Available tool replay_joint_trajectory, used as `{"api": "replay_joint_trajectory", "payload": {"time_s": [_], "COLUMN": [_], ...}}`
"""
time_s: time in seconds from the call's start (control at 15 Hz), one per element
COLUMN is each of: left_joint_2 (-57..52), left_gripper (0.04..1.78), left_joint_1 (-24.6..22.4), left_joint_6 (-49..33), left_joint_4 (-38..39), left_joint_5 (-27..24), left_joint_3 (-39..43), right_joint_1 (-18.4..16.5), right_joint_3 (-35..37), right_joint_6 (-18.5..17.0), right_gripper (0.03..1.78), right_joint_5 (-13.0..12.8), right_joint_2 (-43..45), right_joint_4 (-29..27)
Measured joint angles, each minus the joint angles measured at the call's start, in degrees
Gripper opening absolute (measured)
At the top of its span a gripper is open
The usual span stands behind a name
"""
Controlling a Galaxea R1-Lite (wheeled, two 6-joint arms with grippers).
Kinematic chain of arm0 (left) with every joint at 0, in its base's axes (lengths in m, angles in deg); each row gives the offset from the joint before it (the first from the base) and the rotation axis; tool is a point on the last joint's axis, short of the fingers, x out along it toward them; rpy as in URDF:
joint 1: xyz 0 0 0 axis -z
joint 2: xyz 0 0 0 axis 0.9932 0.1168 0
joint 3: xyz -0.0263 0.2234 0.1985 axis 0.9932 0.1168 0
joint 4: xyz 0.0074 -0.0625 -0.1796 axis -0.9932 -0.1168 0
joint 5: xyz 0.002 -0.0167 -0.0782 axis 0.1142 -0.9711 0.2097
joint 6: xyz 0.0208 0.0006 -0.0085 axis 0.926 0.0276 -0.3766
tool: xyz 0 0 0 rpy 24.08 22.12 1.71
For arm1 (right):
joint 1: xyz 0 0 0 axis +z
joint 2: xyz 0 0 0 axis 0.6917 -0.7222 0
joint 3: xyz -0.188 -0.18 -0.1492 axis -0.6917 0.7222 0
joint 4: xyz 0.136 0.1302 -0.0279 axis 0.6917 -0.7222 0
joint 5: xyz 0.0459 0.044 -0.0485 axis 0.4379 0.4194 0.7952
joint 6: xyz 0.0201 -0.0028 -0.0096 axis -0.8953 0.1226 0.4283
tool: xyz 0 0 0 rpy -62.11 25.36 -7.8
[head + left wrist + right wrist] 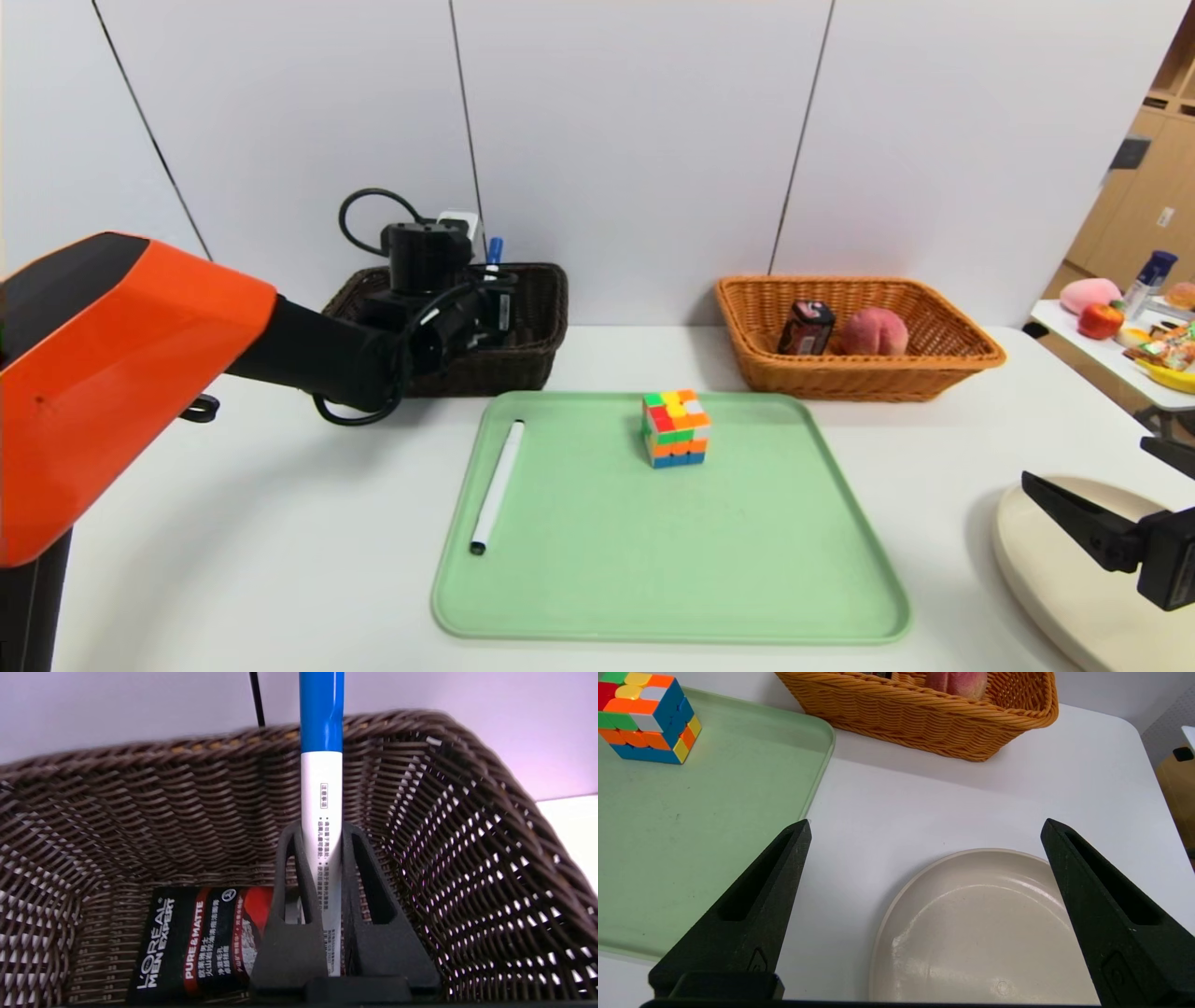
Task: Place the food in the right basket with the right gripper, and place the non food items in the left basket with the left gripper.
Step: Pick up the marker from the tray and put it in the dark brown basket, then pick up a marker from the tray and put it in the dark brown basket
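Note:
My left gripper (322, 828) is shut on the blue-capped white marker (321, 798) and holds it over the dark brown left basket (532, 322); the marker's blue cap (494, 250) sticks up above the gripper. The black tube (196, 938) lies on the floor of that basket (467, 858). The black-capped marker (498, 485) and the puzzle cube (676, 428) lie on the green tray (794, 597). The peach (875, 332) and the dark container (807, 328) sit in the orange right basket (934, 369). My right gripper (924, 828) is open and empty above a beige plate (985, 933).
The beige plate (1064, 579) lies at the table's front right, under my right gripper (1088, 527). A side table (1120, 359) with fruit and bottles stands at the far right. The cube (644, 718) and orange basket (924, 718) also show in the right wrist view.

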Motion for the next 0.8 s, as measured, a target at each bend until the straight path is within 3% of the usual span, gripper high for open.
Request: {"api": "replay_joint_trajectory", "payload": {"time_s": [0.13, 0.2, 0.47, 0.8], "left_joint_2": [0.50, 0.66, 1.40, 0.06], "left_gripper": [0.16, 0.25, 0.83, 1.25], "left_joint_1": [-0.27, -0.32, -0.38, -0.35], "left_joint_6": [0.02, -0.02, -0.09, 0.17], "left_joint_4": [-0.56, -0.61, 2.67, 2.39], "left_joint_5": [0.15, 0.48, 1.08, 0.98], "left_joint_3": [0.07, 0.07, -0.04, -1.69], "right_joint_1": [0.02, 0.02, 0.02, 0.02], "right_joint_3": [0.00, 0.00, 0.02, 0.13], "right_joint_6": [-0.02, -0.05, -0.50, -0.50], "right_gripper": [1.70, 1.70, 1.70, 1.70], "right_joint_5": [0.00, 0.02, 0.00, -0.01], "right_joint_2": [0.00, 0.00, 0.00, 0.11], "right_joint_4": [0.00, 0.00, 0.01, 0.04]}}
